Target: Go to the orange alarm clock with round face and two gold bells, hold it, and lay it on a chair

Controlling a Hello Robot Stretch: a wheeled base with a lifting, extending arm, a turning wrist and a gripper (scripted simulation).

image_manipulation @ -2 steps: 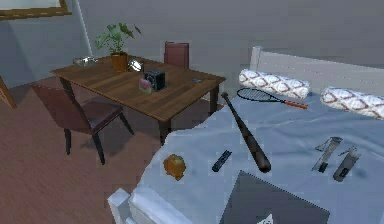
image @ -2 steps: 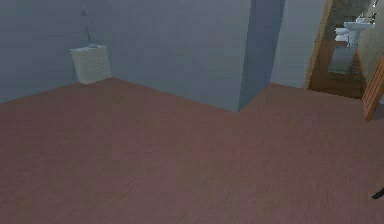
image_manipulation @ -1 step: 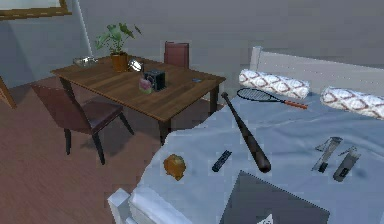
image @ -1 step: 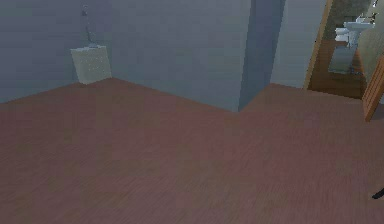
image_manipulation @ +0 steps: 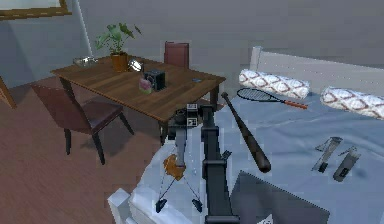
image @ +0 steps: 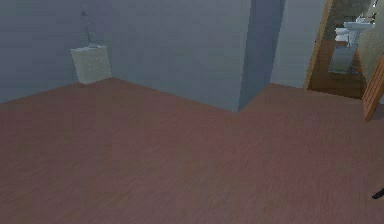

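In the arm side view the dark arm bar (image_manipulation: pixel 215 172) rises from the bottom edge over the light blue bed (image_manipulation: pixel 300 135). Its white squares (image_manipulation: pixel 187 119) sit near the table's corner. The gripper (image_manipulation: pixel 177 200) points down toward the picture's bottom, over the bed's near corner. A small orange patch (image_manipulation: pixel 172 169) shows between its thin fingers; I cannot tell whether it holds anything. One dark red-brown chair (image_manipulation: pixel 75 108) stands at the wooden table's (image_manipulation: pixel 105 80) near left side. A second chair (image_manipulation: pixel 177 53) stands behind the table. A small dark boxy thing (image_manipulation: pixel 152 80) sits on the table.
A potted plant (image_manipulation: pixel 118 42) and small white things (image_manipulation: pixel 85 61) are on the table. On the bed lie a bat (image_manipulation: pixel 246 132), a racket (image_manipulation: pixel 266 97), two patterned pillows (image_manipulation: pixel 275 83) and small grey items (image_manipulation: pixel 327 152). Ahead: bare reddish floor (image: pixel 180 160), a white box (image: pixel 90 63), a doorway with a sink (image: pixel 355 28).
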